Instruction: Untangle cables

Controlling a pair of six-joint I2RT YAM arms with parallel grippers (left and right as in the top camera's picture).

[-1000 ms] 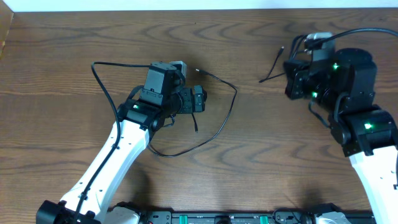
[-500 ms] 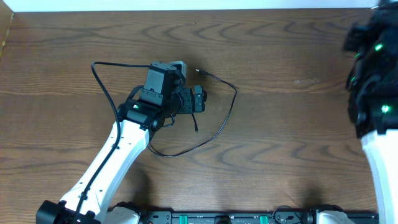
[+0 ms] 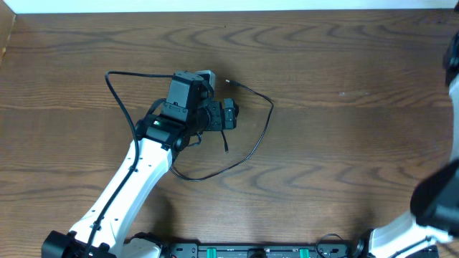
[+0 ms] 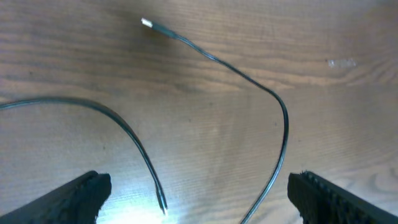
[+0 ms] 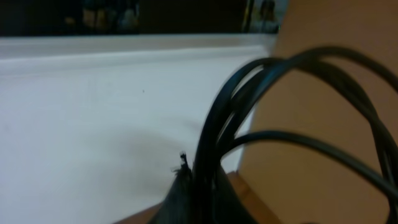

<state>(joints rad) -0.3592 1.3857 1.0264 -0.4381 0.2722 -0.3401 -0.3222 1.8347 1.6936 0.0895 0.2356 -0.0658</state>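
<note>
Beneath the released left end effector (image 4: 200, 198) lies a loose end of the black cable (image 4: 283, 124); right arm (image 3: 439, 197) stands well apart.

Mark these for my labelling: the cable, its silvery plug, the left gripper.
cable (image 4: 285, 124): left wrist view, on its right-hand bend.
plug (image 4: 147, 23): left wrist view, on the silvery tip.
left gripper (image 4: 199, 183): left wrist view, midway between its open fingers.

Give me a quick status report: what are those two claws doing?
Left gripper open, above the black cable lying loose on the table. Right gripper shut on a looped black cord. Nothing in the way.
</note>
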